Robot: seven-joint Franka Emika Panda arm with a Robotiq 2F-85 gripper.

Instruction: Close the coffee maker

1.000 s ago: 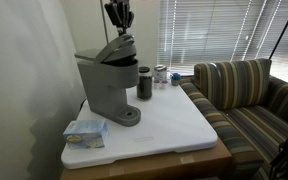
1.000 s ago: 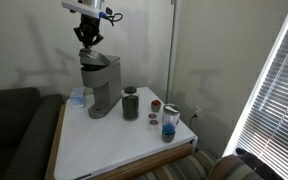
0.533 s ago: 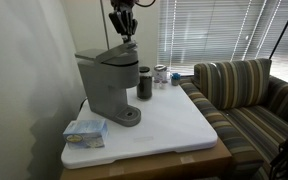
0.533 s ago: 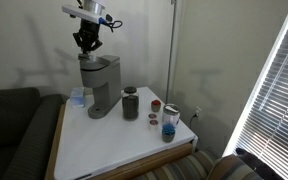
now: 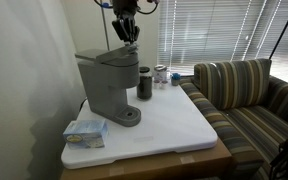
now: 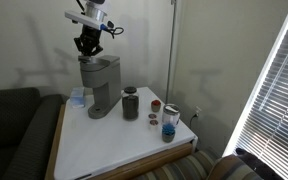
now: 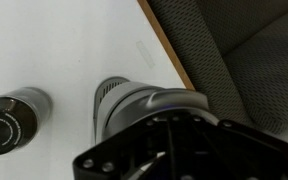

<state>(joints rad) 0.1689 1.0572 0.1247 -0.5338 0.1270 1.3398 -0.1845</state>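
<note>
Gripper (image 5: 128, 39) hangs fingers-down just above the coffee maker (image 5: 106, 85). No clear gap shows between the fingertips and the machine's top in both exterior views. Nothing is held. The fingers sit close together, and the jaws are fully closed. In the wrist view the gripper's dark body fills the bottom edge and hides the tips.

Coffee maker: grey, tall, and the largest item on the white table (image 5: 174, 125). It stands toward the table's back corner on a round base plate. The lid is nearly down but not yet flush with the body. The wrist view shows its rounded top (image 7: 134, 100) from directly above.

Containers:
- A dark cylindrical tumbler (image 6: 131, 103) stands upright just beside the machine, apart from it. Its top is capped, so the contents are not visible.
- A low round tin (image 6: 154, 107) sits further along.
- A small clear jar (image 6: 170, 123) is near the table edge, with a small blue cup beside it.

A flat blue-and-white packet (image 5: 84, 131) lies on the machine's other side. A striped couch (image 5: 246, 95) stands beside the table.
</note>
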